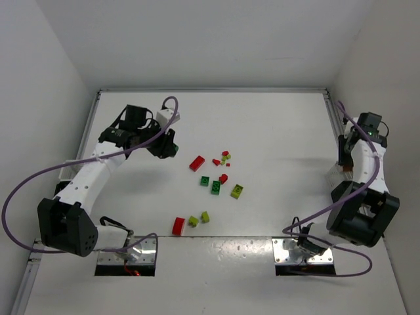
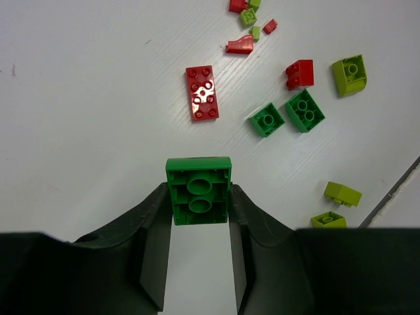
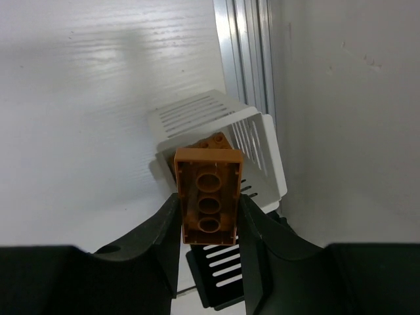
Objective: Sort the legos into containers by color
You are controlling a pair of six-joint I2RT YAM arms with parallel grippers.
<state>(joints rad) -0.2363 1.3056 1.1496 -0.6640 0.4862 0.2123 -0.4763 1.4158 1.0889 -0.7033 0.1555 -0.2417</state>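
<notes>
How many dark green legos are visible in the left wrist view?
3 dark green legos: one gripped in the left tool; two close together on the table, right of the long red lego. More may be hidden behind the tool.

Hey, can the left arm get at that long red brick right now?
Reach, probably yes: the red brick lies on the table just ahead of the left hand, nothing between. But the hand is shut on a green brick, so it likely must drop that first.
</notes>
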